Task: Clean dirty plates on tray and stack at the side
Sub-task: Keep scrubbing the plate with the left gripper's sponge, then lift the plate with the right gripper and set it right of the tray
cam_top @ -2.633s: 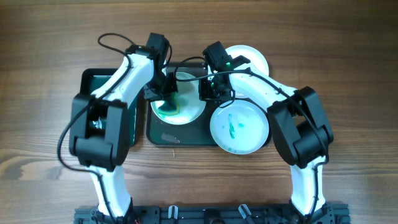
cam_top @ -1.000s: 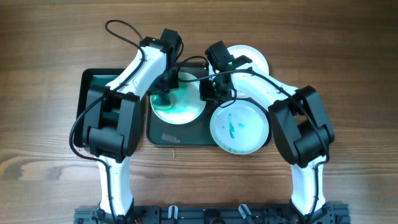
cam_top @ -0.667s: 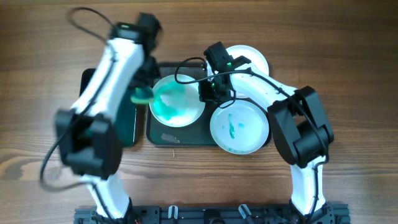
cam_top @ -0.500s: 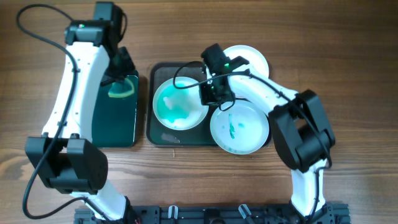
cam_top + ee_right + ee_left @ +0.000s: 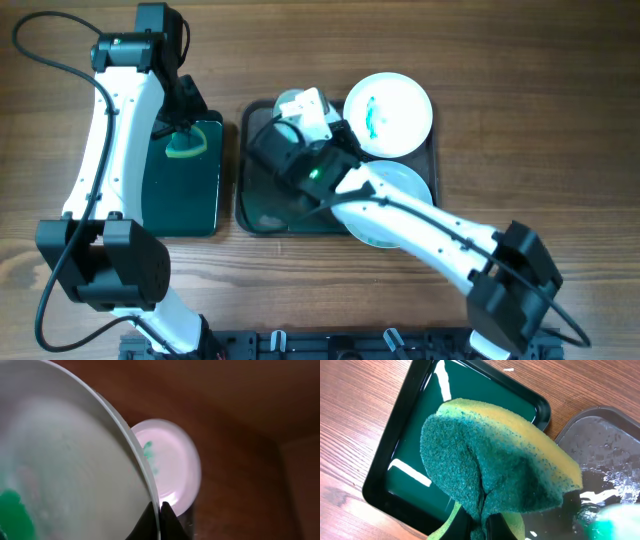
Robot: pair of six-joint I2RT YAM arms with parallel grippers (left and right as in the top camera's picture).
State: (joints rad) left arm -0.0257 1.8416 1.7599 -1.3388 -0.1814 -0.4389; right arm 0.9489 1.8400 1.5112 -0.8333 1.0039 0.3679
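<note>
Right wrist: right claw (image 5: 157, 516) clamps one plate (image 5: 65, 460); left wrist: left claw (image 5: 481, 522) pinches one sponge (image 5: 490, 460).

I read this as a robot lab test bench. My left arm (image 5: 105, 140) and right arm (image 5: 420, 225), both white and black, are mounted on a black rail (image 5: 330, 345) at the near edge of a wood-grain table (image 5: 560, 90), and a loose cable (image 5: 22, 43) loops off the left one. What's on the table looks like staged props: a dark tray (image 5: 262, 205), a smaller green tray (image 5: 185, 195), white plates (image 5: 388, 100) with teal smears, and a sponge (image 5: 490, 475).
</note>
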